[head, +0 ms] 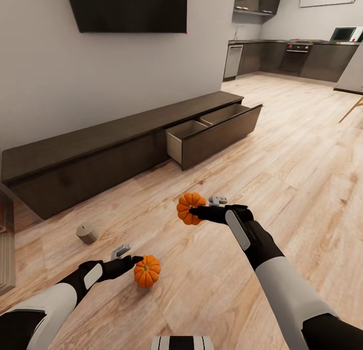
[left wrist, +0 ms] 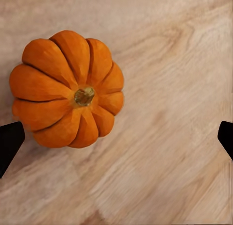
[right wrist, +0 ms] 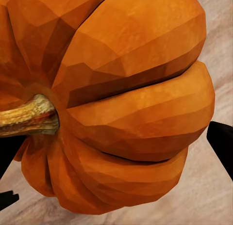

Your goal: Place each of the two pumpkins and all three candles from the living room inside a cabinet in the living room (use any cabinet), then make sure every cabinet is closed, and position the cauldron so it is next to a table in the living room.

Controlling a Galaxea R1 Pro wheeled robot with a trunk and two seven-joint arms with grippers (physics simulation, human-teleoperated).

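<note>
Between right jaws, pumpkin (right wrist: pixel 131 104) partly cropped.

Matt ribbed pumpkins (head: pixel 146 271) on pale grained wood floor (head: pixel 282 153).

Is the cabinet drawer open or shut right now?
Open. The drawer is pulled out from the cabinet, its pale insides showing, apparently empty.

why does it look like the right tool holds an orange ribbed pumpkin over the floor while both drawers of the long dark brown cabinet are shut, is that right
Not quite: the long dark brown cabinet has its right drawer pulled open, seen in the head view. The right tool does hold an orange ribbed pumpkin.
</note>
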